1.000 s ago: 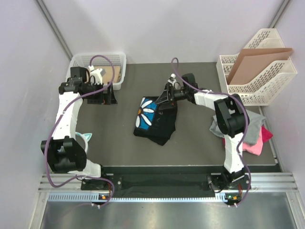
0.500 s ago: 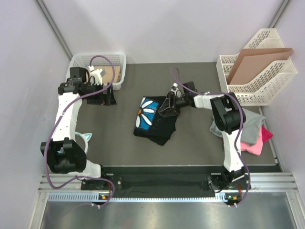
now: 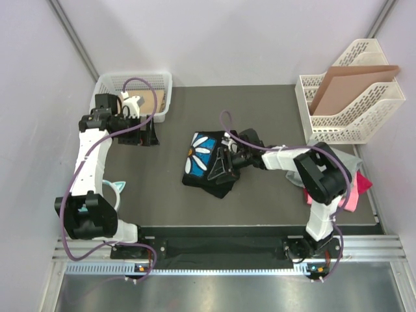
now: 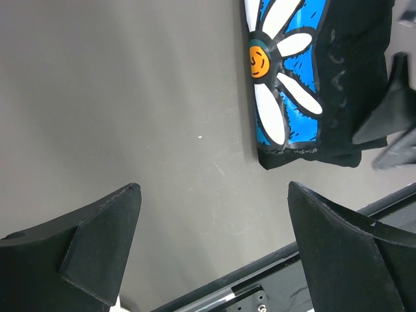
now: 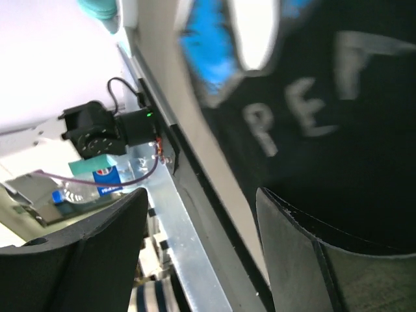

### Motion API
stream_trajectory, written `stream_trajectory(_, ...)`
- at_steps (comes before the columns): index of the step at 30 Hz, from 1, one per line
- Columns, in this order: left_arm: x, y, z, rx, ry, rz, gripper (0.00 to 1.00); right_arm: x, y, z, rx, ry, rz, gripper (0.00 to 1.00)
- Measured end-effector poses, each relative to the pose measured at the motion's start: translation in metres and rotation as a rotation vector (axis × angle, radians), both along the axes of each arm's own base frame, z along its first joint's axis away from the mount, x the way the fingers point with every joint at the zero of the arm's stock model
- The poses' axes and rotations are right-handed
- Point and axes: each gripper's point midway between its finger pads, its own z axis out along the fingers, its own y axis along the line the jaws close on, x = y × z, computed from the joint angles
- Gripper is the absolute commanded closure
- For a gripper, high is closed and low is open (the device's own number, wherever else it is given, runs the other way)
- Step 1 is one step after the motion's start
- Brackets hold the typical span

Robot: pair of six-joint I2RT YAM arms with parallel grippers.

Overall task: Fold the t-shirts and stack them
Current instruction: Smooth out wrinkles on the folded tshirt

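Task progress, fold and stack. The black t-shirt [image 3: 209, 166], with its blue-and-white daisy print uppermost, lies as a compact folded bundle on the table [image 3: 273, 104]. Its near edges look uneven, so the fold is judged nearly complete rather than finished. The right tool [image 3: 218, 170] sits over the right half of the black t-shirt. In the right wrist view its fingers stand apart with nothing visibly pinched between them, and the printed cloth lies just beyond. The left tool [image 3: 145, 134] hovers well to the left of the black t-shirt, above bare table. In the left wrist view its fingers are spread wide and hold nothing. To the right of the black t-shirt, partly hidden by the right arm, the grey t-shirt [image 3: 351, 161] and the pink t-shirt [image 3: 362, 184] lie folded in a loose stack. Judged state: one shirt almost folded, two already folded, and a stack begun.
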Motion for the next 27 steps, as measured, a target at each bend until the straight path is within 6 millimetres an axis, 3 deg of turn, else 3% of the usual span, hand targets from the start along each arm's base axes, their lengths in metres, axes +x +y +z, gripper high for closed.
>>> stream_trajectory(5,-0.001,0.001,-0.001,0.009,-0.003,-0.005,0.01,-0.002,0.0,-0.035,-0.029,0.088,-0.01,0.32)
stream_trajectory(11,-0.002,0.003,-0.001,0.024,-0.006,-0.014,0.01,0.005,-0.008,-0.032,-0.026,0.082,-0.015,0.23)
stream_trajectory(13,-0.002,0.003,-0.002,0.027,-0.007,-0.018,0.01,0.017,-0.024,-0.027,-0.036,0.062,-0.063,0.23)
stream_trajectory(17,-0.003,0.001,-0.001,0.015,-0.008,-0.027,0.01,0.064,-0.084,-0.012,-0.058,-0.009,-0.25,0.23)
stream_trajectory(20,-0.003,-0.005,0.0,-0.005,-0.009,-0.045,0.01,0.091,-0.122,-0.014,-0.1,-0.043,-0.37,0.24)
stream_trajectory(22,-0.004,-0.008,0.001,-0.011,-0.009,-0.054,0.01,0.095,-0.132,-0.022,-0.134,-0.044,-0.398,0.24)
stream_trajectory(27,-0.004,-0.011,0.001,-0.015,-0.012,-0.07,0.01,0.09,-0.128,-0.047,-0.154,0.022,-0.367,0.24)
